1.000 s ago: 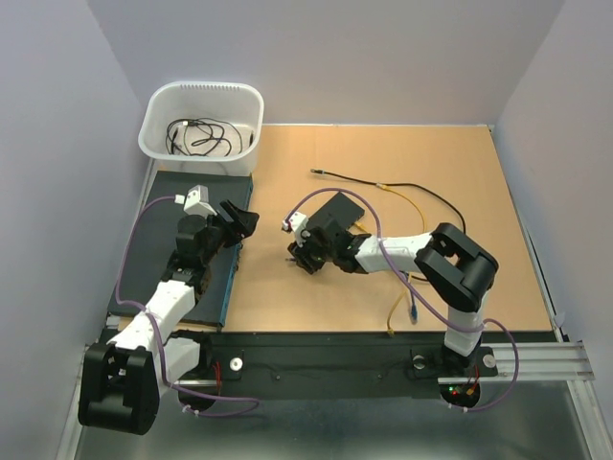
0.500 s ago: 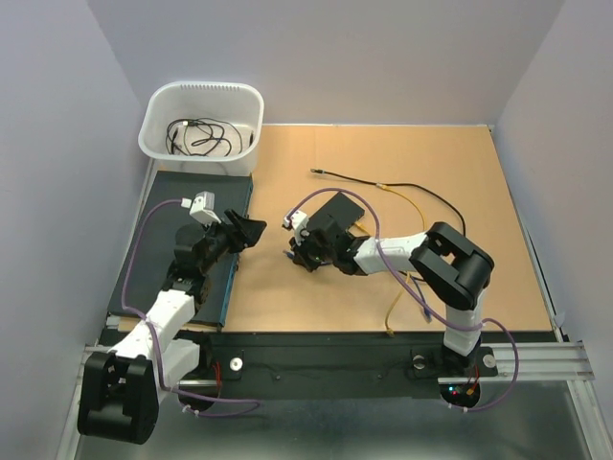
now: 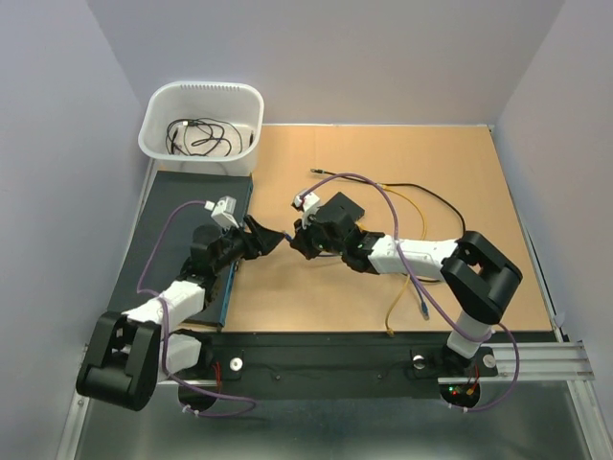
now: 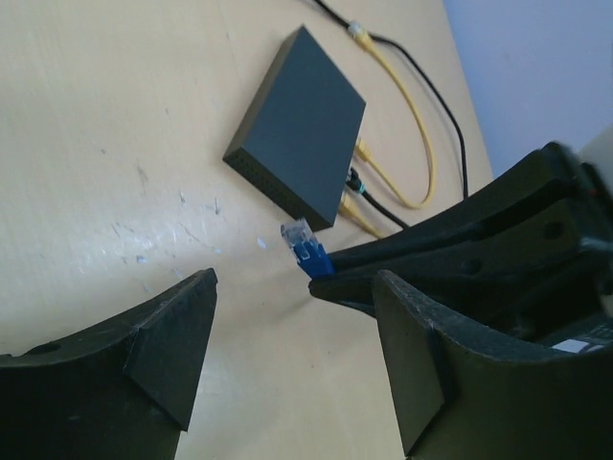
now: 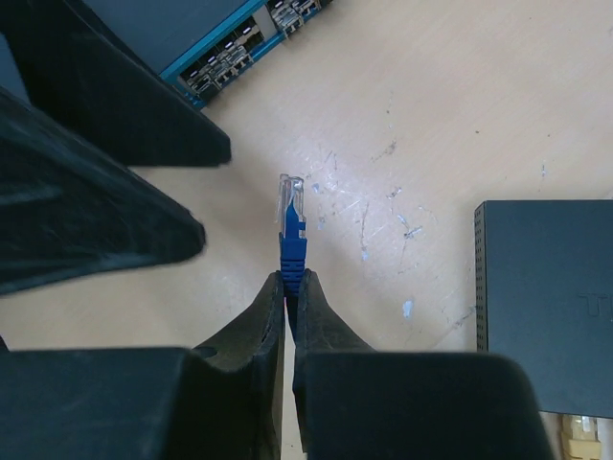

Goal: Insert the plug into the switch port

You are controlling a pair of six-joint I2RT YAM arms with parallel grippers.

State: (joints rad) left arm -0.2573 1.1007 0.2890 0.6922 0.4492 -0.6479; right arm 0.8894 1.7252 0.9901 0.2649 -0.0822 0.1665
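Left gripper (image 3: 271,236), spread, has neared right gripper (image 5: 290,278) pinching the plug (image 5: 290,216); bin (image 3: 158,144) holds black cable (image 3: 206,137).

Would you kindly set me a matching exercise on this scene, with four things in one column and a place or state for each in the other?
Things:
1. blue plug
2. left gripper
3. black box
4. white bin

Places or states:
A. holds a coiled black cable
B. pinched in the shut right gripper
C. open, with nothing in it
D. lies flat on the tan tabletop

Pairs: 1-B, 2-C, 3-D, 4-A
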